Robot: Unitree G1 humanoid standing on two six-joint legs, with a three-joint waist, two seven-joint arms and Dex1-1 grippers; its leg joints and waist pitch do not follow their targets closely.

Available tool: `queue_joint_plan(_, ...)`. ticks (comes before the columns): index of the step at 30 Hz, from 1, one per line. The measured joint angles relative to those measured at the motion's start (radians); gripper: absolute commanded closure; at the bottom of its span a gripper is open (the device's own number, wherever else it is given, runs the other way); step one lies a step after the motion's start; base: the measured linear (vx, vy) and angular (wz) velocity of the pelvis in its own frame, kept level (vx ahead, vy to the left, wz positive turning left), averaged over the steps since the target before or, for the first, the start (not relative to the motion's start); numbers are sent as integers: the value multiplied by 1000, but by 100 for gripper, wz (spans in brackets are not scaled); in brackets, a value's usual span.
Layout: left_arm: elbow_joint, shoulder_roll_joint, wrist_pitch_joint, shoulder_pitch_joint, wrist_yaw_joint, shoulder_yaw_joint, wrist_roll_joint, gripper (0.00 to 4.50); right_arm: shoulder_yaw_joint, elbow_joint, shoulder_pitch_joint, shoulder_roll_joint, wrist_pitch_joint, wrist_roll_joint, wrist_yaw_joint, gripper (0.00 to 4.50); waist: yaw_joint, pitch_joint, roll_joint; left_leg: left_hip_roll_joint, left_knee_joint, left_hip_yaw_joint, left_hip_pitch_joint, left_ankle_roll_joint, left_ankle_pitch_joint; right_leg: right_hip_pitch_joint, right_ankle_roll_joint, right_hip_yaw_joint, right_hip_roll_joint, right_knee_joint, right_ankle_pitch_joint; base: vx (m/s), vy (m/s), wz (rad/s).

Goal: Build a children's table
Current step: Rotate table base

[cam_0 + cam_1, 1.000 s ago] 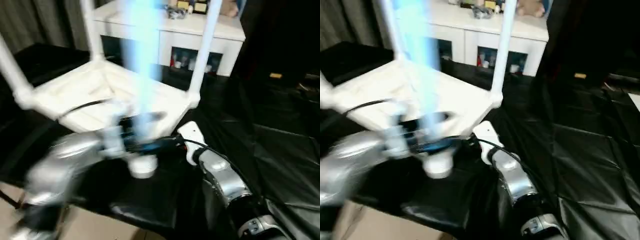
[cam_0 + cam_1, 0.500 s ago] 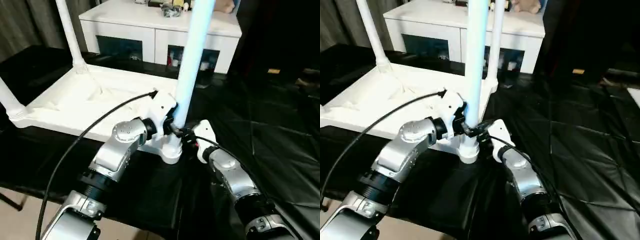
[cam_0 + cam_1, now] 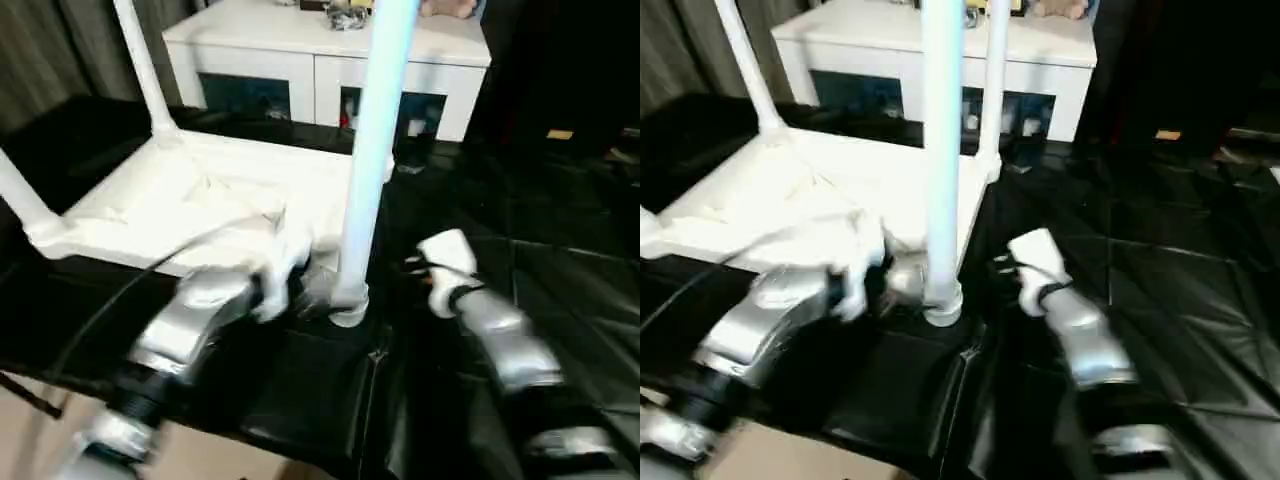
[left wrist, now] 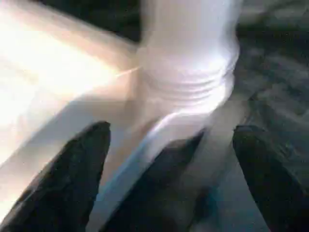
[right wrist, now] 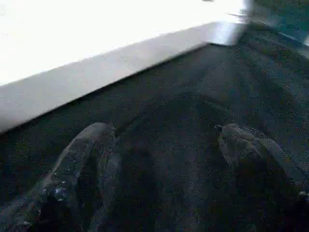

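**With both claws spread, the near leg stands between them, closer to the left**

While the left gripper (image 4: 164,164) is held wide open and empty, its two black fingers (image 4: 72,174) are seen parted either side of the threaded collar at the foot of the near leg (image 3: 365,160), without closing on it. From that claw the leg lies at about 3 o'clock, just beside it; its long axis runs straight up, out of the top of the head views. The right gripper (image 5: 159,159) is likewise spread and empty, over the black cloth (image 3: 560,270), with the leg at roughly 9 o'clock in the head views and a clear gap between. The left arm is judged the nearer. The children's table (image 3: 190,215) lies upside down, ribbed underside up, stretching away toward 10 o'clock, other legs (image 3: 140,65) upright at its far corners.
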Motion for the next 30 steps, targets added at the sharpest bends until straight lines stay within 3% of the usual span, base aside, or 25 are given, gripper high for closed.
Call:
queue_joint_plan(5,105,7,-49,-76,-7,-34,51,52,91,-157,101,-110,56,44,254,64,-5,-2,22,0,1,0,0,0,0,2,-1,0,-1,-2,0,0,0,0)
queue_joint_plan(7,175,-4,-87,-105,4,-37,71,81,120,-235,139,-161,101,77,350,64,-6,-2,27,0,2,0,-3,1,0,1,-1,-1,-1,-2,-1,0,0,0)
queue_joint_plan(11,271,-37,-142,-146,2,-37,103,119,140,-354,162,-218,168,116,442,64,-13,-5,39,0,4,-1,-7,1,0,2,-1,-2,-1,-2,0,0,0,0)
queue_joint_plan(16,372,-56,-187,-189,-13,-57,136,136,155,-461,184,-243,242,139,496,64,-16,-5,44,0,4,-2,-7,1,0,2,-1,-3,-1,-2,0,0,0,0)
queue_joint_plan(17,395,-59,-195,-197,-16,-59,143,166,156,-473,190,-247,251,144,501,64,-16,-5,45,0,4,-2,-7,1,0,2,-1,-3,-1,-2,0,0,0,0)
queue_joint_plan(19,438,-64,-212,-209,-21,-60,155,171,160,-493,196,-259,268,147,506,64,-15,-4,45,0,5,-2,-8,1,0,2,-1,-3,-1,-2,0,0,0,0)
queue_joint_plan(24,507,-82,-240,-250,-32,-64,192,208,160,-498,195,-262,284,146,498,64,-14,-6,47,0,5,-3,-8,1,0,2,-1,-2,-1,-2,0,0,0,0)
queue_joint_plan(28,534,-90,-243,-277,-21,-85,227,213,160,-505,195,-259,292,142,488,64,-14,-7,49,0,5,-3,-8,1,0,2,-1,-3,-1,-2,0,0,0,0)
queue_joint_plan(30,536,-93,-211,-283,-18,-85,228,250,160,-512,195,-258,292,142,482,64,-15,-8,50,0,5,-3,-6,1,0,4,-1,-3,-1,-2,0,0,0,0)
